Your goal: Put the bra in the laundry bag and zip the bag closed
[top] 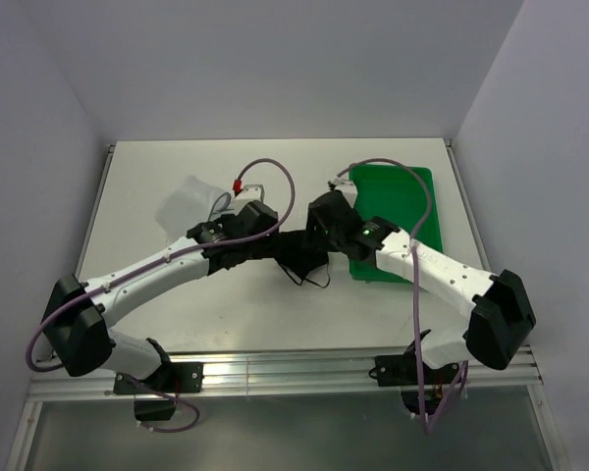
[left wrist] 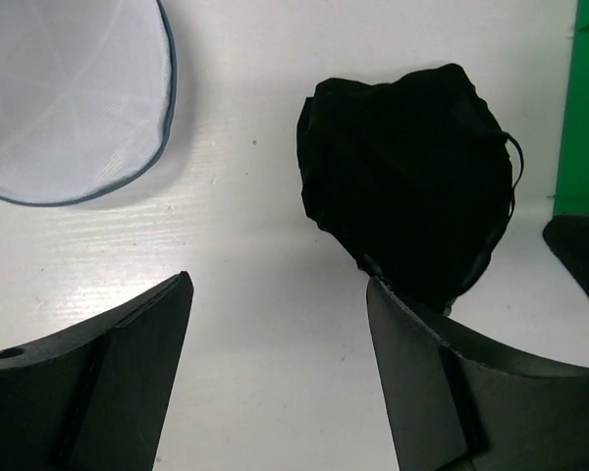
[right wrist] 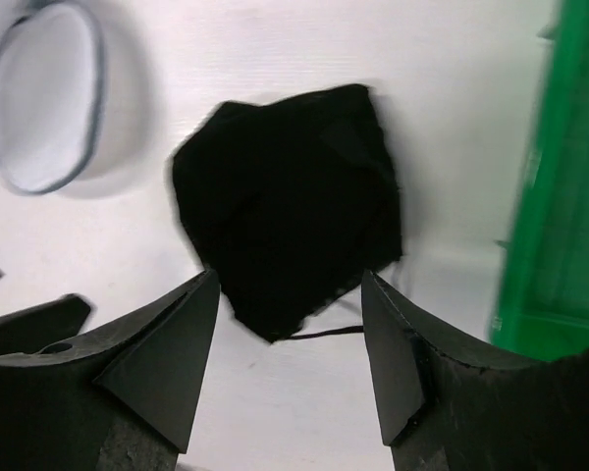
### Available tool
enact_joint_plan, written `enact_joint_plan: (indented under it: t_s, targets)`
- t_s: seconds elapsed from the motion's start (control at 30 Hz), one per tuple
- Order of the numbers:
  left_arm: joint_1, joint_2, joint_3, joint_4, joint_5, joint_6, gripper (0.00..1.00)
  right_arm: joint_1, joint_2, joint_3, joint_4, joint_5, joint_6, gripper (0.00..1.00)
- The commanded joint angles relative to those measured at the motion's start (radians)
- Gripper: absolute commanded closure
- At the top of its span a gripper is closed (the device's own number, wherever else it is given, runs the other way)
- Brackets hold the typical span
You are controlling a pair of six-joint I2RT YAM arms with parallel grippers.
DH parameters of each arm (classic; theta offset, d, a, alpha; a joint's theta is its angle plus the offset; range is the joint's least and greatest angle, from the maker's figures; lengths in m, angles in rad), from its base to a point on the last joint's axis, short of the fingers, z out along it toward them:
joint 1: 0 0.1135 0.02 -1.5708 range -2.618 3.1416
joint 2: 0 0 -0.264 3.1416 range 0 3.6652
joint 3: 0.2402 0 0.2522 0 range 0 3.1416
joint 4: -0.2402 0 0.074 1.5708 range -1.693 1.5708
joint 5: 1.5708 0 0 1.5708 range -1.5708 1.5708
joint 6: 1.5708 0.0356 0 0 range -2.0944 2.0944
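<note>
One black bra (top: 304, 257) lies mid-table. One pale mesh laundry bag (top: 191, 201) sits to its far left. One green plastic tray (top: 402, 196) stands at the far right. One white table (top: 177, 314) carries all three. Two arms reach in from the near edge, the left arm (top: 147, 270) and the right arm (top: 442, 275). There are two grippers, the left gripper (left wrist: 275, 294) and the right gripper (right wrist: 290, 285), each with two fingers (left wrist: 118, 353), four in all. Two purple cables (top: 275, 167) loop over the arms, one on each.
</note>
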Motion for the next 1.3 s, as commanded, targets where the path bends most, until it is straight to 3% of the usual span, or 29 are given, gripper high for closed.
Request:
enact_joint_plan:
  t_s: [0.0, 0.4, 0.93, 1.27]
  targets:
    - [0.029, 0.043, 0.069, 0.06, 0.033, 0.039, 0.21, -0.077, -0.02, -0.097, 0.078, -0.056, 0.043, 0.33]
    - [0.124, 0.302, 0.216, 0.205, 0.171, 0.174, 0.23, -0.154, 0.07, -0.206, 0.209, -0.131, 0.103, 0.36]
    - [0.118, 0.379, 0.058, 0.282, 0.262, 0.163, 0.26, -0.267, -0.022, -0.376, 0.27, -0.132, 0.101, 0.36]
    - [0.114, 0.41, 0.04, 0.287, 0.25, 0.16, 0.27, -0.275, -0.085, -0.402, 0.397, -0.292, 0.089, 0.32]
